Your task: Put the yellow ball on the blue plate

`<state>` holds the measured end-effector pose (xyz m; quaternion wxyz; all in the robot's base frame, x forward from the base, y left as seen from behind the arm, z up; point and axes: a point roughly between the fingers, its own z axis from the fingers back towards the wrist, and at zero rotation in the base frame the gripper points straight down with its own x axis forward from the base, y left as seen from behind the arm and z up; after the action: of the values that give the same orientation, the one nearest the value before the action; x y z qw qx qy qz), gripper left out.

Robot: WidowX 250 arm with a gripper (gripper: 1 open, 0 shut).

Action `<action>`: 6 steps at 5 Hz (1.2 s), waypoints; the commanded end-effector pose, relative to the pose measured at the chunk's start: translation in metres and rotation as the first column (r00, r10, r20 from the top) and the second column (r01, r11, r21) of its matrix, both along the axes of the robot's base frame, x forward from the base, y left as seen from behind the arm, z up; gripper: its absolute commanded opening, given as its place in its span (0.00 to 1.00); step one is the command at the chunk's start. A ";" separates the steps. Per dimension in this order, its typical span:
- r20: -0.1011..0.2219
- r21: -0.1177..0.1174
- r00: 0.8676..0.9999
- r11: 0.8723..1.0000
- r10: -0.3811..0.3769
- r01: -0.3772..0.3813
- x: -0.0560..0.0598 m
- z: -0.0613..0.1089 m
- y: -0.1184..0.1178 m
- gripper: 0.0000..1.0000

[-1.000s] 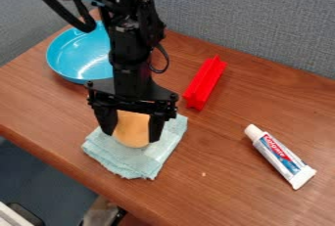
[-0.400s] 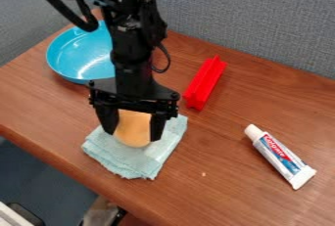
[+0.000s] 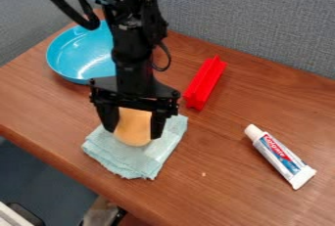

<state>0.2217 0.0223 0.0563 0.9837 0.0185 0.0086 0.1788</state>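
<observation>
The orange-yellow ball (image 3: 131, 129) rests on a pale teal folded cloth (image 3: 131, 150) near the table's front edge. My black gripper (image 3: 131, 124) points straight down over it, open, with one finger on each side of the ball; whether the fingers (image 3: 106, 125) touch it I cannot tell. The blue plate (image 3: 80, 54) lies at the back left of the table, partly hidden behind the arm, with nothing seen in it.
A long red ridged bar (image 3: 205, 81) lies just right of the arm. A white toothpaste tube (image 3: 280, 155) lies at the front right. The wooden table's front edge (image 3: 53, 147) runs close below the cloth.
</observation>
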 end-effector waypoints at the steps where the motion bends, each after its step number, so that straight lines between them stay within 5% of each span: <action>1: 0.025 0.016 1.000 1.000 -0.009 0.008 0.009 0.005 0.000 1.00; 6: 0.013 0.021 1.000 0.999 0.027 -0.027 0.014 0.000 0.002 1.00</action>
<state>0.2266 0.0244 0.0501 0.9794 0.0255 0.0180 0.1993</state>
